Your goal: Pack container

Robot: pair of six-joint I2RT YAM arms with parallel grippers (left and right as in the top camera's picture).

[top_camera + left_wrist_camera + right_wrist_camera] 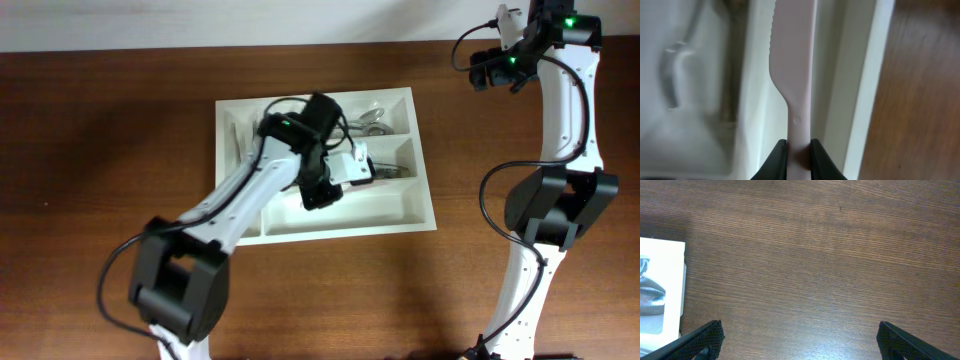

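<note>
The left gripper, jaws clenched on the white plastic knife, holds it lengthwise beside the container wall; the right gripper gapes, well apart.

container: white plastic, smooth, soft sheen | knife: pale matt plastic | cutlery: glossy metal (blurred) | table: brown wood, fine grain | my left gripper: black, slightly glossy

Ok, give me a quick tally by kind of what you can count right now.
white cutlery tray: 1
white plastic knife, held by the left gripper: 1
grippers, left gripper and right gripper: 2
metal cutlery in the tray: overlapping, cannot count
Total counted: 4
</note>
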